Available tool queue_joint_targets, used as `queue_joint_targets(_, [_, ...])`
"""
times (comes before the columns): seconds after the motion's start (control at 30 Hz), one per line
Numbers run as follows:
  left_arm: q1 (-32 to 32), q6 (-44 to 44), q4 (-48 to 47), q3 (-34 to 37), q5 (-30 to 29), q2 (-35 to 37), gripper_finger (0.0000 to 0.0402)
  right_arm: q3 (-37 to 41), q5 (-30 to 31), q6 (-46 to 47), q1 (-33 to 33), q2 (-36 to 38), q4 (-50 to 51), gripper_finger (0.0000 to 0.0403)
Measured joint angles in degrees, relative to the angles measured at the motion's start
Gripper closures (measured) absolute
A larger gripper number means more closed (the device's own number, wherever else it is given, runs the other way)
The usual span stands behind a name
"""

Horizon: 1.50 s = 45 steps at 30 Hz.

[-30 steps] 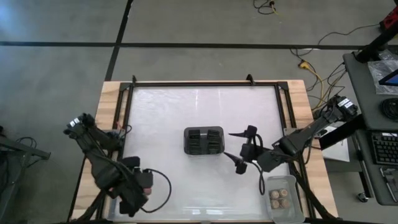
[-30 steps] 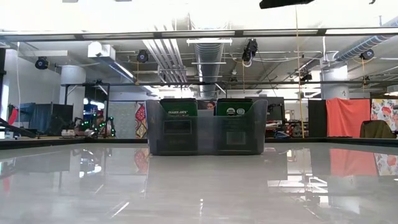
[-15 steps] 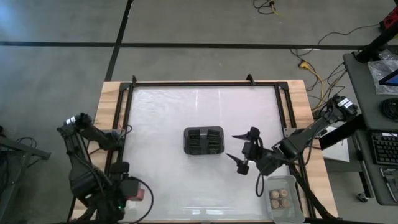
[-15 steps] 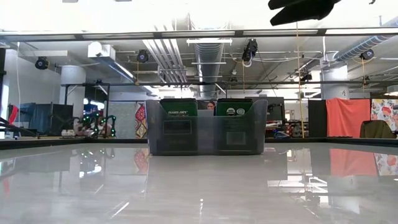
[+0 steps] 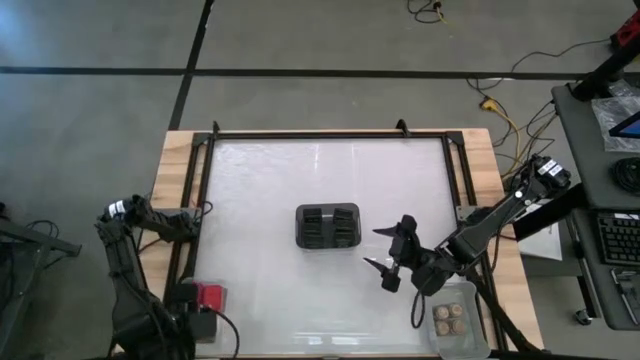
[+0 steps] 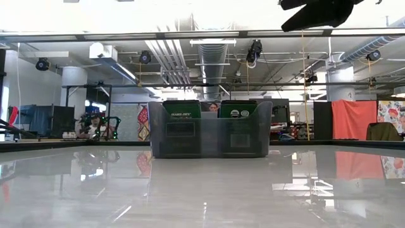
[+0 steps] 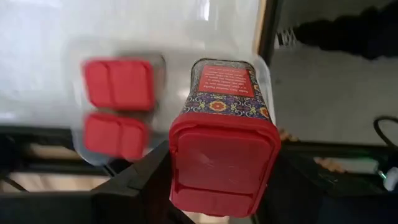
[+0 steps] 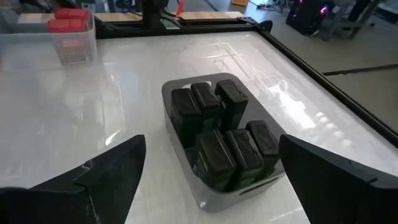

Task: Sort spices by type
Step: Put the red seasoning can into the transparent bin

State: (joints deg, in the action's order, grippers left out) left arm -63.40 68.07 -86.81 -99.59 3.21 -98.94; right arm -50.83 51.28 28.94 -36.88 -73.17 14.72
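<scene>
My left gripper (image 7: 214, 183) is at the table's near left corner, shut on a red boxy spice container (image 7: 224, 143) with a patterned label. It hangs over a clear bin (image 7: 68, 106) that holds two more red containers (image 7: 118, 84). In the high view the containers in the bin show red beside the left arm. My right gripper (image 5: 378, 248) hovers open to the right of the dark slotted holder (image 5: 328, 226), and its fingers frame the holder (image 8: 221, 140) in the right wrist view. Round tan-topped jars (image 5: 450, 318) sit in a clear bin at the near right. My left gripper pinches the red container between its two fingers at the red lid end (image 7: 186, 180), one finger (image 7: 146, 180) on each side. The fingers point down from above and lie along the container. Its labelled body points down toward the bin; whether it touches the bin I cannot tell.
The dark holder (image 6: 210, 130) stands mid-table with dark blocks in its slots. A black frame rail (image 5: 320, 133) borders the white table top. The jar bin's rim (image 5: 470, 290) lies close to the right arm. The right gripper (image 6: 316, 11) shows at the low view's upper edge.
My left arm has swung toward the table's near left corner, carrying the red container to a spot over the clear bin, still shut on it. My right gripper has drifted toward the near edge, away from the holder, staying open.
</scene>
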Motion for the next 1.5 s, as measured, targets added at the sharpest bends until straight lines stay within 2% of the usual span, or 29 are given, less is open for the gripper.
queue_joint_targets(0.1, [-0.46,0.84,0.00,0.00,2.43,-1.10,0.0203,0.00,0.18,0.10,0.00,-1.13,-0.02,0.0044])
queue_joint_targets(0.4, [-1.31,5.51,0.21,1.81,2.70,-1.41,0.0203,-0.35,-0.28,1.30,0.00,-4.11,-0.23,0.0044])
queue_joint_targets(0.63, [-1.31,3.08,4.76,10.44,3.42,-1.39,0.0203,-0.55,-0.53,2.72,0.00,-4.22,-0.47,0.0044])
queue_joint_targets(0.83, [-1.22,0.34,9.49,14.34,3.45,-1.34,0.0203,-1.44,-0.67,2.98,0.00,-4.17,-0.50,0.0044])
queue_joint_targets(1.0, [-1.20,-0.06,12.81,18.51,6.40,-1.31,0.0203,-2.59,-0.69,3.07,0.00,-4.17,-0.53,0.0044])
queue_joint_targets(1.33, [-0.80,-4.12,19.79,22.15,6.37,-1.00,0.0203,-4.54,-0.67,1.40,0.00,-4.17,-0.42,0.0044])
queue_joint_targets(1.5, [-0.40,-4.37,20.36,23.94,6.21,-0.98,0.0203,-5.05,-0.68,0.39,0.02,-4.17,-0.46,0.0044])
